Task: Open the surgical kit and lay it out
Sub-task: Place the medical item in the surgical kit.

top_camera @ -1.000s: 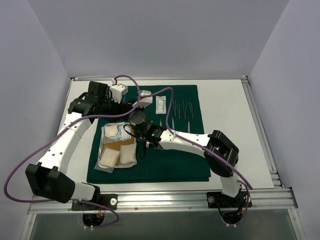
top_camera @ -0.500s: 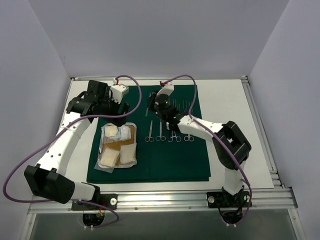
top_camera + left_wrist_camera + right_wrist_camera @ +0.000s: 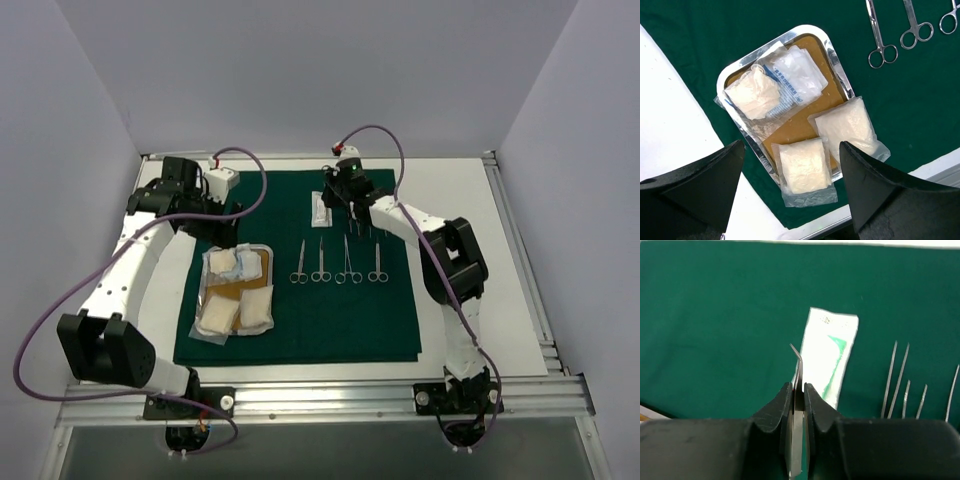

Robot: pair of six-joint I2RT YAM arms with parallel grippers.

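Note:
The surgical kit lies open on its dark green cloth point(image 3: 300, 335). A steel tray point(image 3: 790, 31) with a tan liner point(image 3: 792, 131) holds three white gauze packets point(image 3: 805, 167). My left gripper point(image 3: 791, 150) hangs open high above the tray's far end, with nothing between its fingers. Several scissors and forceps point(image 3: 338, 262) lie in a row to the right of the tray. My right gripper point(image 3: 797, 390) is shut on bent-tip tweezers point(image 3: 798, 365) above the cloth's far end, next to a small white packet point(image 3: 832, 352). More tweezers point(image 3: 897, 380) lie to its right.
The white table point(image 3: 470, 280) borders the cloth on both sides. An aluminium rail point(image 3: 330, 400) runs along the near edge. Purple cables point(image 3: 60, 300) loop off both arms. Grey walls close in the left, right and far sides.
My left gripper has opened but barely moved. My right arm has swung from the tray to the cloth's far end, uncovering the row of scissors.

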